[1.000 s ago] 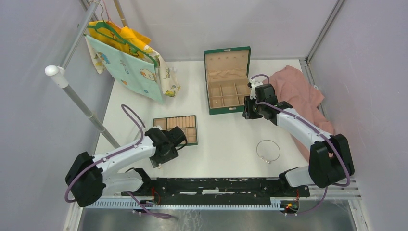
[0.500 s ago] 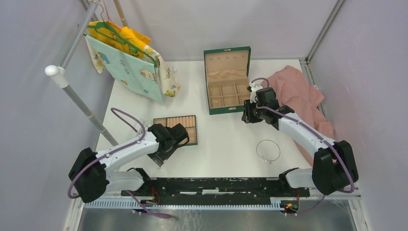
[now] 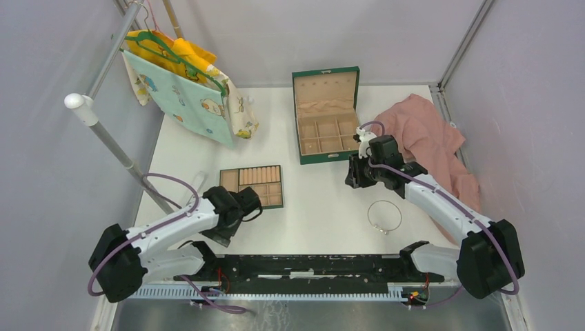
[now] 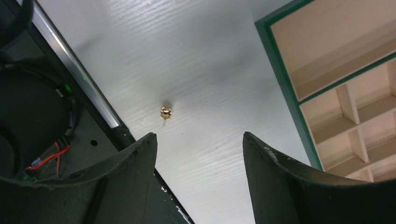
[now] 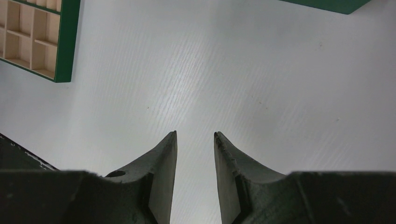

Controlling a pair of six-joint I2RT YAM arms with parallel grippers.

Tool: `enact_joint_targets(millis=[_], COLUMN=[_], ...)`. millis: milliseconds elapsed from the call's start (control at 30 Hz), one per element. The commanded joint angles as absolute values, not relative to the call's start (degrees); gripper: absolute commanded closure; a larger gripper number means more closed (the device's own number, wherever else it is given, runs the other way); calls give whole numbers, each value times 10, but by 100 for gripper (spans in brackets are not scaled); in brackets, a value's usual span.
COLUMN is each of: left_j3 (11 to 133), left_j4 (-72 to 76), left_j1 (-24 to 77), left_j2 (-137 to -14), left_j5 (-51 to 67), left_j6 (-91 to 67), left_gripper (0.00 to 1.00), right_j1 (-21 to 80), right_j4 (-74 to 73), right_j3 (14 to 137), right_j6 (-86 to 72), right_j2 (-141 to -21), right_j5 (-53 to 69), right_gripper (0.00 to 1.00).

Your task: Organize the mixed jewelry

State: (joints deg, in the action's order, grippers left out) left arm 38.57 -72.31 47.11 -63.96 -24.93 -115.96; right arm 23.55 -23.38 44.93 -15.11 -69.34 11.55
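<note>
Beyond the black base rail (image 3: 303, 267), the left arm (image 3: 172, 224) and right arm (image 3: 441, 196) show white links, black joints, purple cables (image 3: 169, 181), and seemingly red wires (image 3: 221, 277) near that rail.

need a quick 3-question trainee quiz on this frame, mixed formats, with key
1. True or false: the left tool is gripping the tiny gold-coloured jewelry piece.
2. The thin silver wire hoop lies: A) in the green box with tan compartments; B) on the white table near the right arm; C) on the pink cloth.
3. Fill in: the green box's lid is ___.
Key: 1 false, the piece lies on the table ahead of the open tool; 2 B; 3 open.
</note>
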Motion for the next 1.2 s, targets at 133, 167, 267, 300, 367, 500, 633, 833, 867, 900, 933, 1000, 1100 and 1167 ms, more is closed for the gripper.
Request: enact_joint_targets(millis=[133,167,267,300,367,500,633,833,867,900,933,1000,1100,1167], left_j3=[337,335,319,313,301,279,265,251,249,248,247,248,249,252], left_j4=[-723,-720,-698,-686,-671,-664,-655,-636,-633,-630,-629,-628,-627,-627], left_j1=[474,475,475,474,475,474,475,474,474,474,475,474,475,475], left_j2=[-581,-585,-593,-592,-590,-573,-560,-571,-574,-575,-577,-577,-580,-582], left_j5=[-273,-271,-256,-253,-247,-243,-244,-245,-244,-243,-243,-243,-246,-252], left_j6=[-1284,-1285,-1295,-1297,-1307,-1328,-1334,-1328,-1328,-1327,-1326,-1323,-1319,-1313], left_gripper=[31,32,36,36,36,36,37,47,51,53,54,56,58,63], right_j1=[248,249,252,253,256,261,264,267,267,267,267,267,268,268], right_j4=[-225,-226,-228,-230,-232,-233,-232,-233,-234,-233,-234,-233,-234,-234], right_j3=[453,455,462,464,466,467,468,477,479,480,481,481,482,483], right_j6=[-150,-150,-149,-148,-145,-142,-142,-139,-140,-140,-140,-139,-139,-139], right_j2=[-683,-687,-690,-692,-694,-700,-705,-714,-716,-718,-719,-720,-723,-725], right_j5=[129,129,128,127,124,123,122,120,119,120,119,118,117,117], right_gripper=[59,59,59,59,59,59,59,59,59,59,59,59,59,59])
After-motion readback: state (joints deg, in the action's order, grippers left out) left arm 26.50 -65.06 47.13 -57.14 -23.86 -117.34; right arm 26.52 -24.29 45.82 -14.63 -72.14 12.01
